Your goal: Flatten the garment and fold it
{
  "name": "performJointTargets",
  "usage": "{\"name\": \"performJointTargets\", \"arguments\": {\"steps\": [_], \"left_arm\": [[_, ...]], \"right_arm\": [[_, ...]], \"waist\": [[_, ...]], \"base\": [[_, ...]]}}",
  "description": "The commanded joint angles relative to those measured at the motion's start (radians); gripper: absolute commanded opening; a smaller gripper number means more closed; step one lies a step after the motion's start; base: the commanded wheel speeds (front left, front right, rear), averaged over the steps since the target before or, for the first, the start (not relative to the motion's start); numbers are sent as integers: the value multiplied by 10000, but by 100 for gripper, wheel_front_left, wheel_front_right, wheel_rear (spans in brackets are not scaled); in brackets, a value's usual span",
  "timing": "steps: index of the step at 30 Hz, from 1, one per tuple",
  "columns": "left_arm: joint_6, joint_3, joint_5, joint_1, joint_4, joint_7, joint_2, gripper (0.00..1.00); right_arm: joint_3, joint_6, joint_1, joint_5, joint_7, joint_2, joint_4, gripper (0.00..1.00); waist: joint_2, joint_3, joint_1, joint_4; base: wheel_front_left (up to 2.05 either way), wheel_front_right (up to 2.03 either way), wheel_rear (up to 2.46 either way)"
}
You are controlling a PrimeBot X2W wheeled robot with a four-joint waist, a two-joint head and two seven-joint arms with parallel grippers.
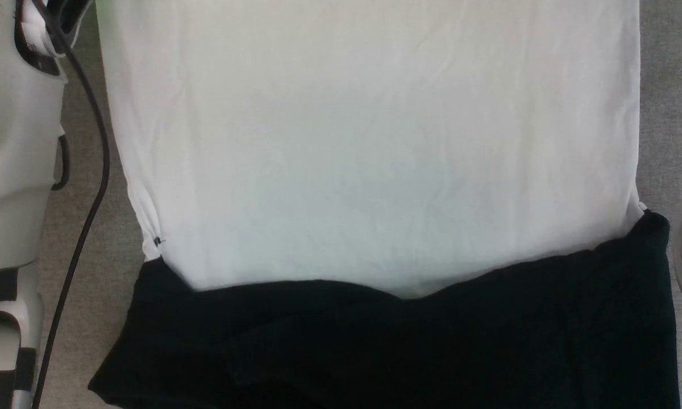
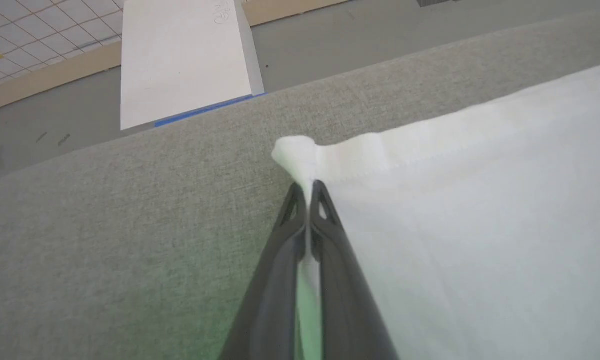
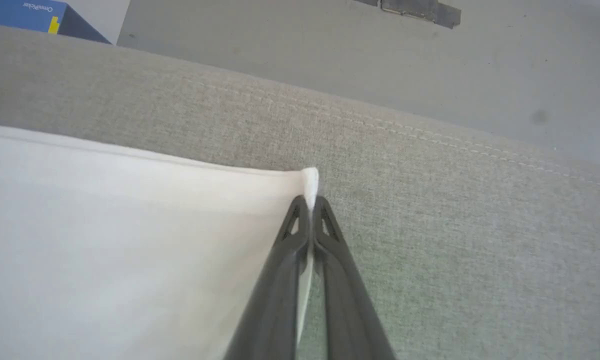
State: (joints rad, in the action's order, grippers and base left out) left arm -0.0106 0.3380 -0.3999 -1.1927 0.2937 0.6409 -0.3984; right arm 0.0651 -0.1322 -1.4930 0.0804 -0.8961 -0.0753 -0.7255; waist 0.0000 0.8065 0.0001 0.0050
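While garment (image 1: pixel 375 142) lies spread on grey surface (image 1: pixel 662 113), left pincer (image 2: pixel 307 186) and right pincer (image 3: pixel 310 200) each clamp white corner.

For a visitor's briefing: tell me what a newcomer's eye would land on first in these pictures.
The garment dominates the head view: a broad white panel spread flat, with its black section bunched along the bottom. In the wrist views, the left claw and the right claw each pinch a white corner of it, shut, over the grey fabric surface.
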Motion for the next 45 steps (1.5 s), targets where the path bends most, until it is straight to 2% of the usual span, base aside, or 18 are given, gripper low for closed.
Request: {"name": "performJointTargets", "arguments": {"steps": [1,6,11,14,20,25,29,34,41,45], "left_arm": [[-26,-22,177,-282,49,-355,-78,0],[-236,-100,667,-609,221,-1739,-187,0],[-549,-139,1268,-965,450,-3584,-235,0],[-473,-95,1325,-1005,657,-4378,-175,0],[-183,-133,1159,-283,695,-5576,-394,0],[-95,-160,830,1366,48,-5924,-673,0],[-188,-187,459,3201,-910,-5807,-916,0],[-479,-273,-143,6007,-2462,-5531,-1232,0],[-924,-41,-985,9761,-3937,-5531,-1081,0],[-1043,294,-1224,11132,-4151,-5718,-826,0]], "right_arm": [[-42,15,98,112,296,-56,206,0],[-173,15,20,62,1796,-166,707,0],[-272,15,-11,-57,3264,-281,727,0],[-427,15,115,-383,3998,-328,660,0],[-1291,15,1100,-1843,5743,-333,1025,0],[-2265,15,2776,-3114,6617,-993,2039,0],[-2842,15,4521,-3866,6957,-1667,3192,0],[-2755,15,7008,-4405,7003,-2153,4603,0],[-1733,15,10697,-4790,6167,-2177,6275,0],[-953,15,12464,-4560,5514,-1970,7123,0]], "waist": [[0,17,-1,-48],[0,-4,-1,-155],[0,-184,-1,-277],[0,-409,-1,-317],[0,-1281,-1,-504],[0,-2449,-1,-430],[0,-3510,-1,-332],[0,-4640,-1,-258],[0,-5500,-1,74],[0,-5762,-1,318]], "base": [[0,0,0],[0,0,0],[0,0,0],[0,0,0],[0,0,0],[0,0,0],[0,0,0],[0,0,0],[0,0,0],[0,0,0]]}}
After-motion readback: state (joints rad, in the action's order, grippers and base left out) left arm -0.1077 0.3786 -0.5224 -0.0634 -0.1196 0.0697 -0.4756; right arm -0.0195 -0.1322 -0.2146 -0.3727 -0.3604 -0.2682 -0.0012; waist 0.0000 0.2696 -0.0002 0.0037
